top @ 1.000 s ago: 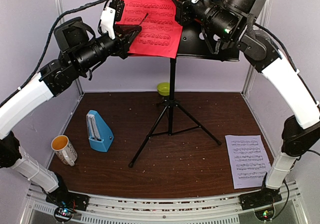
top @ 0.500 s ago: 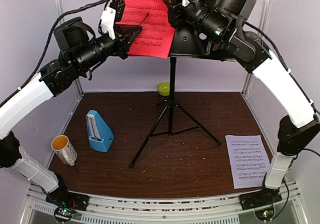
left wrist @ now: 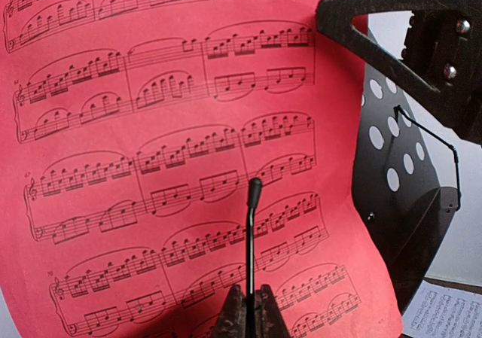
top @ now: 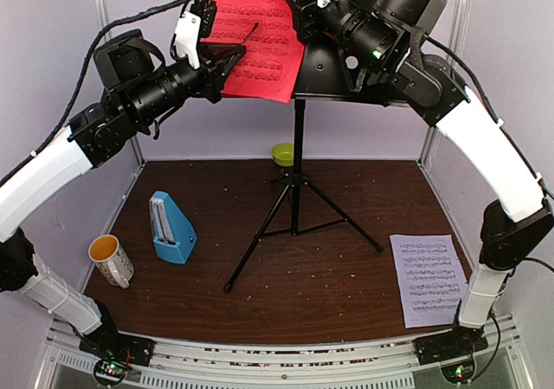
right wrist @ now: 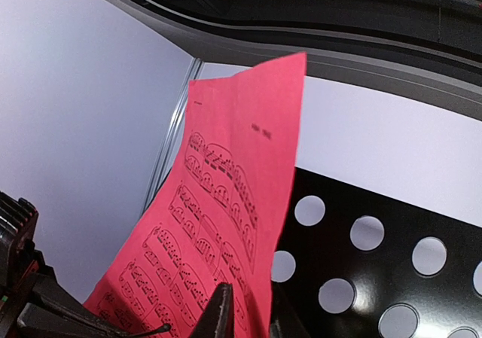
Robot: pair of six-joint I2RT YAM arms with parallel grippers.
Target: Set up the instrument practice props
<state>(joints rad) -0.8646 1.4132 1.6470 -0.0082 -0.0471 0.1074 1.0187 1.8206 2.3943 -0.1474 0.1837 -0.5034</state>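
While the red music sheet (top: 260, 34) was leaned high against the perforated black music stand (top: 333, 68), its edge was flanked by the barely parted right gripper (right wrist: 248, 317); a thin black rod (left wrist: 251, 255) was pinched in the closed left gripper (left wrist: 248, 312). The crumb-speckled dark table (top: 346, 268) was enclosed by pale walls (top: 216, 129).

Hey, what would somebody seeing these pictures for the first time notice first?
The bright red music sheet stands out, up high against the tall black music stand, with the right gripper at its right edge and the left gripper pinching a thin black wire in front of it. Down on the dark table, a blue metronome stands at the left and a white music sheet lies at the right.
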